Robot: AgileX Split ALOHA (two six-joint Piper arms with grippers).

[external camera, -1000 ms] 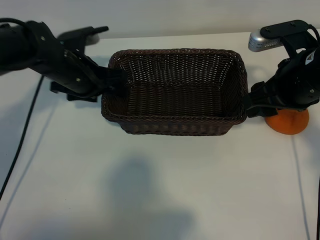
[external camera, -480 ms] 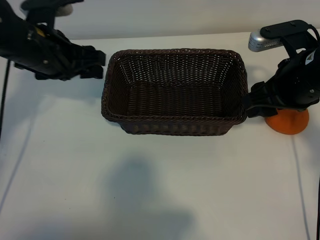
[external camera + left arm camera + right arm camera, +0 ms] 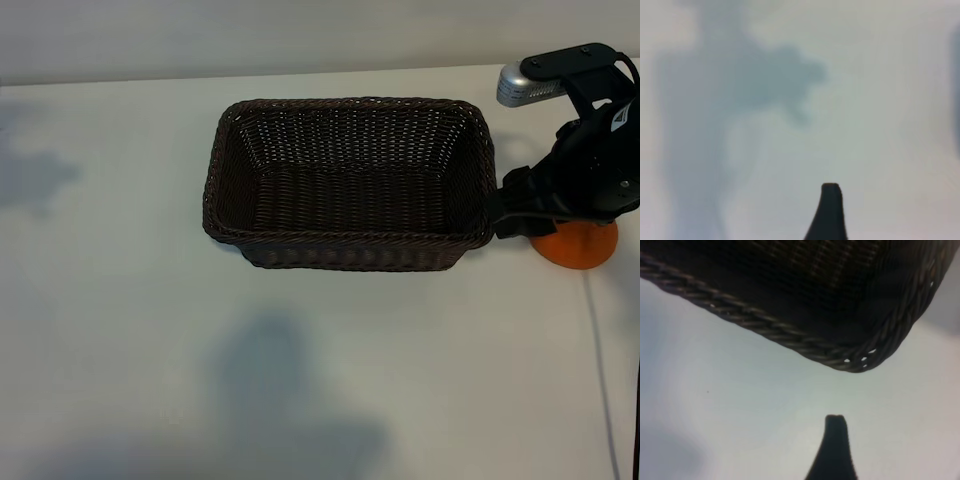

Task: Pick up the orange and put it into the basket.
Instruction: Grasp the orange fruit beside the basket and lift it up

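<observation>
Just beside basket (image 3: 350,245) rim: orange (image 3: 577,247).

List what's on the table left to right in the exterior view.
basket → right gripper → orange. The left arm is out of this view; only its shadow shows at the far left.
</observation>
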